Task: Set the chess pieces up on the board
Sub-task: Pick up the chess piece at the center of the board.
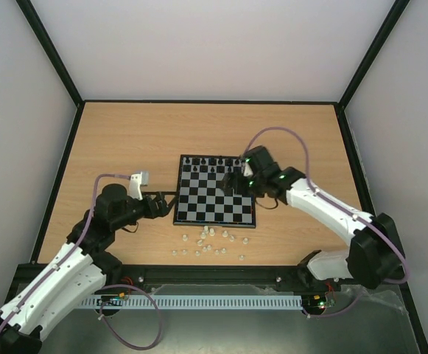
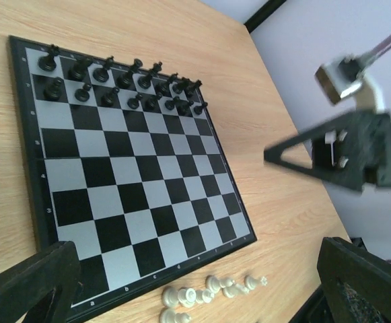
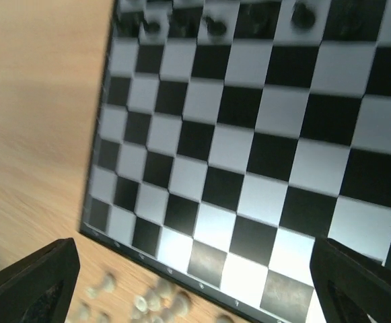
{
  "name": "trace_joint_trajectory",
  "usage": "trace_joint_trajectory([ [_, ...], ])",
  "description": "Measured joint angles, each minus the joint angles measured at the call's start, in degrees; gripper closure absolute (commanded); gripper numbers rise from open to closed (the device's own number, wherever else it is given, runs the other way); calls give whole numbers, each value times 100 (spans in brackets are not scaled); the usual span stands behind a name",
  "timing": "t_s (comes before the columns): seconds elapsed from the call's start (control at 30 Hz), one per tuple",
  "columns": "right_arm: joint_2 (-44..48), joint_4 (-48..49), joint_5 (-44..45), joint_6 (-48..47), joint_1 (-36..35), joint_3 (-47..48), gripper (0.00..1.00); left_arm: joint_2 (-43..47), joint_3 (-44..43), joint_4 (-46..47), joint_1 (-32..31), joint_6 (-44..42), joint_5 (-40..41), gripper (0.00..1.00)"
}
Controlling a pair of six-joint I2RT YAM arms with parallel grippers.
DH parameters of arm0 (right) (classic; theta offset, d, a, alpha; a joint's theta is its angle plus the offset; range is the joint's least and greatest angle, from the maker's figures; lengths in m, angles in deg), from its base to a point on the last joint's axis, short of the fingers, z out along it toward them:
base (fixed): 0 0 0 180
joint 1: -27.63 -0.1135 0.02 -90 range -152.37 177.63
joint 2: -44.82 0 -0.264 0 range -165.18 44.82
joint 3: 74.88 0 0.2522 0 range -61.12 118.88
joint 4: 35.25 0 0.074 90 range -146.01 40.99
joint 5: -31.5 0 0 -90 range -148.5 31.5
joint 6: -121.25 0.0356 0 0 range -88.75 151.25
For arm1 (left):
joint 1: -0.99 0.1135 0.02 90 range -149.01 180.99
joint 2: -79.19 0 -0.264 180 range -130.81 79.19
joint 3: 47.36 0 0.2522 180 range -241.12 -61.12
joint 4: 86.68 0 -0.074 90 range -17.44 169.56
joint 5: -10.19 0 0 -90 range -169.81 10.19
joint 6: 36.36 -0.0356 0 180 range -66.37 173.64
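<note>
The board (image 1: pixel 214 210) lies mid-table, with black pieces (image 1: pixel 210 164) lined up on its two far rows. Several white chess pieces (image 1: pixel 210 240) lie scattered on the wood just in front of its near edge, most of them toppled. My left gripper (image 1: pixel 159 204) hovers at the board's left edge, open and empty. In the left wrist view the board (image 2: pixel 134 168) takes up the left and middle, with the white pieces (image 2: pixel 212 293) below it. My right gripper (image 1: pixel 233 183) hangs over the board's far right part, open and empty. Its wrist view shows the board (image 3: pixel 249 155) and blurred white pieces (image 3: pixel 148 303).
Black-framed pale walls enclose the wooden table (image 1: pixel 125 140) on three sides. A grey rail (image 1: pixel 206 302) runs along the near edge between the arm bases. A white connector (image 1: pixel 139 179) and purple cable stick up from the left arm.
</note>
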Motion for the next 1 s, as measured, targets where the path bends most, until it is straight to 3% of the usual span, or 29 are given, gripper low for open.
trace_joint_trajectory([
  [0.07,-232,-142,483,-94,-516,2,11,118,-24,-101,-31,33,221,1],
  [0.27,-595,-422,1488,-216,-1801,7,32,85,-46,-332,-57,48,774,0],
  [0.5,-1102,-435,1969,-297,-2439,9,47,-37,-46,-452,-57,105,1196,0],
  [0.83,-2002,-439,2177,-205,-3254,138,51,-267,-2,-505,-57,133,1222,1],
  [1.0,-2031,-431,2236,-55,-3331,188,60,-282,138,-494,-57,149,1217,1],
])
